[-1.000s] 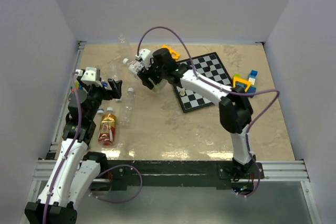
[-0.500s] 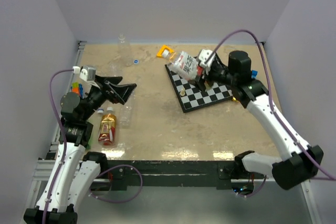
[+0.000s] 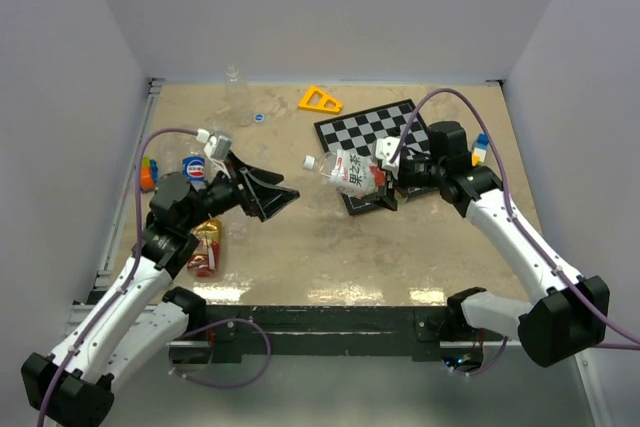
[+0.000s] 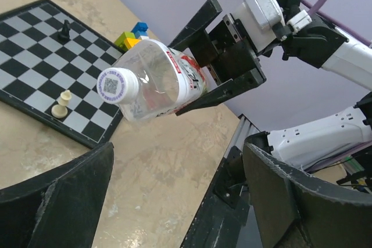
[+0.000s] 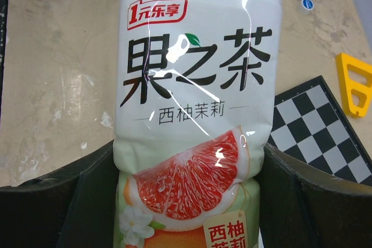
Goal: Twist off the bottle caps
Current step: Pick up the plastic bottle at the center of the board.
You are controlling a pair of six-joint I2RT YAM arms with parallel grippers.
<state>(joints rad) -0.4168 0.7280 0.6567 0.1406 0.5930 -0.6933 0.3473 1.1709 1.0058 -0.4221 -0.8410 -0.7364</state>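
Currently we list: one clear plastic bottle with a white, green and orange label, white round screw cap on, held sideways above the table by our right gripper, clamped round its body. Left gripper: spread wide, empty, facing the cap.

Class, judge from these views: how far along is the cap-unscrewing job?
Done: one blue cap lies loose on the table. In hand: the right end effector grips the tea bottle, its white cap still on, and the open left end effector faces that cap. Left: this cap, and probably the cola bottle and the red-yellow bottle.
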